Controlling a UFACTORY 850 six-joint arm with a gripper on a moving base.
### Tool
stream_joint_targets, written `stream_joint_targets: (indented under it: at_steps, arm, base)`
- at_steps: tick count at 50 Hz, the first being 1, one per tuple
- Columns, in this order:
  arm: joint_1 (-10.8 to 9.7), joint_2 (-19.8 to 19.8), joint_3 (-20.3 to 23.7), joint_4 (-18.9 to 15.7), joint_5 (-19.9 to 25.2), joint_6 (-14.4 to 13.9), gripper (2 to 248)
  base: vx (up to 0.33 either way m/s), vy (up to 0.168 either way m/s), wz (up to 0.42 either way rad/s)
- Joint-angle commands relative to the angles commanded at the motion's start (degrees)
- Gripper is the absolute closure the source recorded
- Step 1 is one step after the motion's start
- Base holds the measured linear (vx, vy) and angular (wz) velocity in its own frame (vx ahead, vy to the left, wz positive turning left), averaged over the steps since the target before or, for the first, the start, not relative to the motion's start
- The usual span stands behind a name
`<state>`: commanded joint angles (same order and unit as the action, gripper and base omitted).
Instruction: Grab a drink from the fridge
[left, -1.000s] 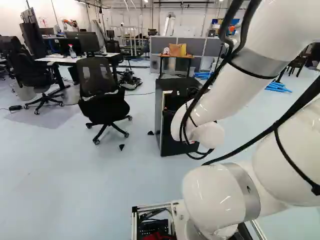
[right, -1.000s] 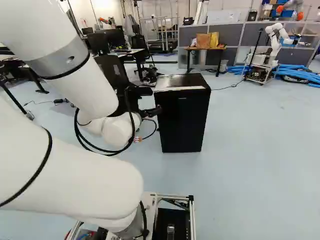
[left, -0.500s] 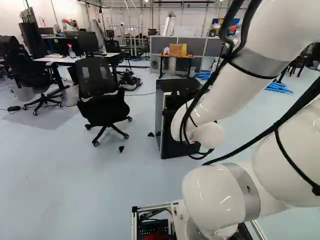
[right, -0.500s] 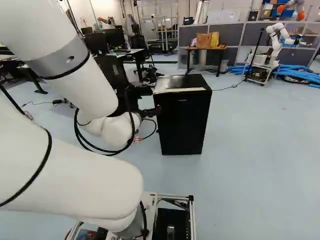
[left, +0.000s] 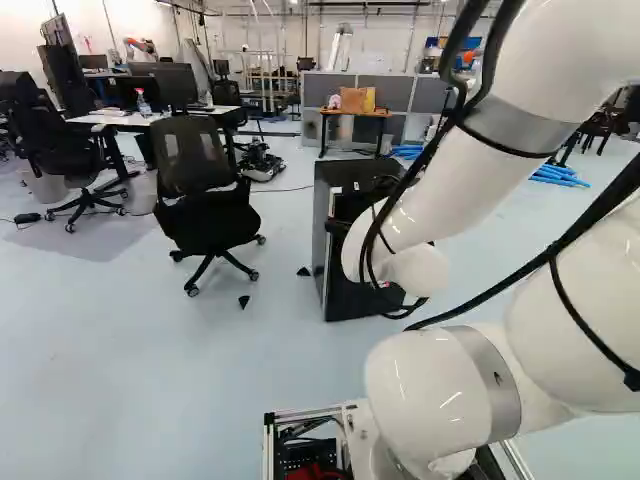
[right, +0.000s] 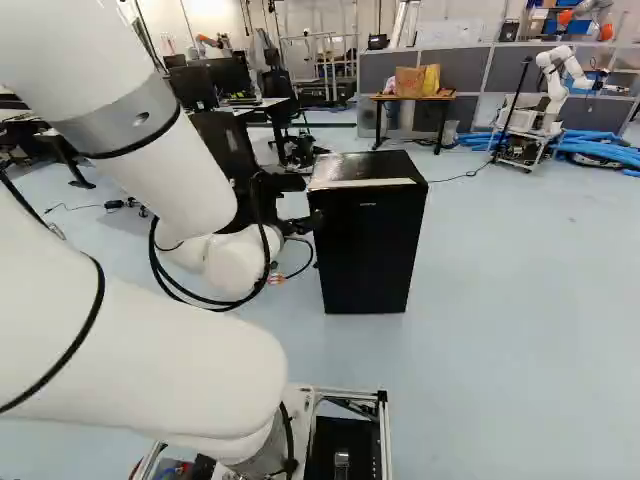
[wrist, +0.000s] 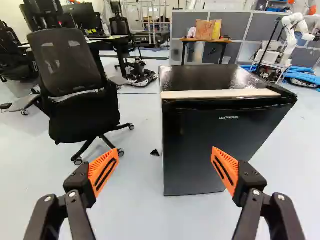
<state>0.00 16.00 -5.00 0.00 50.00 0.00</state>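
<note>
Fridge stands upright on the floor, black and closed, straight ahead of my claw. I can't see the drink from any of my three cameras. In the wrist view my claw is spread wide, the orange pads well apart with nothing pinched between them; one finger overlaps the door in that view, and I can't judge how near it is.

My right base view gives me the door's whole face. In the left base view, the arm covers much of the front, but I get the fridge's side face. The wrist view adds a clear look at the pale strip along the top's front edge. Another robot shows in the right base and wrist views, well beyond the fridge, near blue tubes.

For room, I see bare floor on the fridge's right, reaching well out across the right base view. On its other side, an office chair stands apart from it with a strip of floor between. A small black wedge lies in that strip near the fridge's side edge; the left base view shows me a second wedge closer to the base.
</note>
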Motion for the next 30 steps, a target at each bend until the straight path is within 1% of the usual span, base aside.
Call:
stream_joint_targets:
  at_steps: [14,30]
  arm:
    - [0.0,0.0,0.0,0.0,0.0,0.0,3]
    - [0.0,0.0,0.0,0.0,0.0,0.0,3]
  base:
    - [0.011,0.008,-0.002]
    - [0.029,0.022,-0.005]
